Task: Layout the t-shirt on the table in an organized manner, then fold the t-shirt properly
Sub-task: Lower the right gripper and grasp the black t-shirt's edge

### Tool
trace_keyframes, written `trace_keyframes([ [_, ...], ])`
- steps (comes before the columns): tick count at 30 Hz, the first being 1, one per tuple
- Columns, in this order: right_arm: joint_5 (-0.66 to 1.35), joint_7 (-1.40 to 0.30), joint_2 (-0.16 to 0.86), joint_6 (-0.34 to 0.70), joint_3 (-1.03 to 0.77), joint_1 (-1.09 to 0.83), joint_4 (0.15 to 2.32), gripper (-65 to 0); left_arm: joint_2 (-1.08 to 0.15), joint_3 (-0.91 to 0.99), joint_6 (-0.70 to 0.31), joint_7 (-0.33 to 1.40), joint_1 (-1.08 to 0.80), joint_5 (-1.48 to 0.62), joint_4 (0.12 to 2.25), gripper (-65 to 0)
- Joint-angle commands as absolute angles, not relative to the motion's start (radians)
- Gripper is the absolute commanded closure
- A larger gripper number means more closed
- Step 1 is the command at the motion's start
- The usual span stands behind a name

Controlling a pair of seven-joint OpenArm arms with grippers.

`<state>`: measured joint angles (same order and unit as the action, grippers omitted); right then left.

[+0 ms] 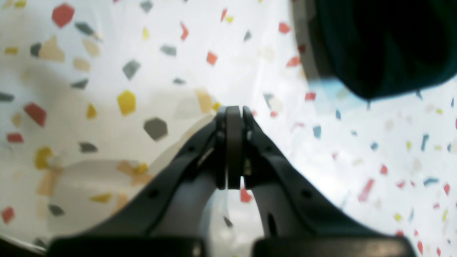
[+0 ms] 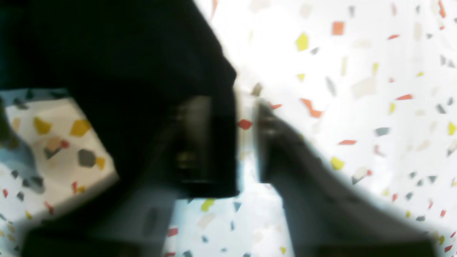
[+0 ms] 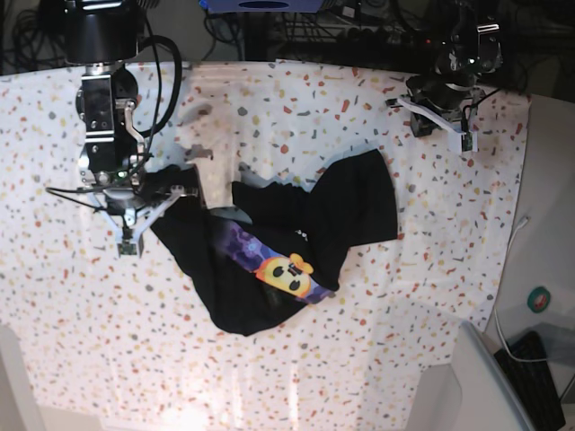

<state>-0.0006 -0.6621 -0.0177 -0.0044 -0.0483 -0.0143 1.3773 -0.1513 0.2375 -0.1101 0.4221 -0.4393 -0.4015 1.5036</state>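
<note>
The black t-shirt (image 3: 350, 211) lies crumpled in the middle of the flecked table (image 3: 449, 269), with its purple print and yellow figure (image 3: 283, 268) showing. My right gripper (image 3: 157, 191) is at the shirt's left edge. In the right wrist view its jaws (image 2: 246, 142) stand slightly apart with table showing between them, and black cloth (image 2: 125, 53) lies beneath the left finger; this view is blurred. My left gripper (image 3: 433, 108) is at the far right, apart from the shirt. In the left wrist view it (image 1: 234, 110) is shut and empty above the table (image 1: 107, 71), with shirt cloth (image 1: 385, 43) at the upper right.
Cables and dark equipment (image 3: 359, 27) run along the table's back edge. The table's right edge (image 3: 523, 180) is near my left arm. A grey case (image 3: 490, 386) and a keyboard (image 3: 539, 368) sit off the front right corner.
</note>
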Motion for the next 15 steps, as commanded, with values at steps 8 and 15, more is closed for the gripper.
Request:
trace_keyframes([
  [8, -0.004, -0.642, -0.016, -0.01, -0.067, -0.157, 1.811, 0.0, -0.159, 0.242, -0.116, 0.401, -0.44, -0.404, 1.526, 0.0],
  [15, -0.004, -0.648, -0.016, -0.007, -0.283, -0.084, 1.808, 0.0, -0.16, 0.231, -0.116, 0.403, -0.446, -0.404, 1.58, 0.0],
])
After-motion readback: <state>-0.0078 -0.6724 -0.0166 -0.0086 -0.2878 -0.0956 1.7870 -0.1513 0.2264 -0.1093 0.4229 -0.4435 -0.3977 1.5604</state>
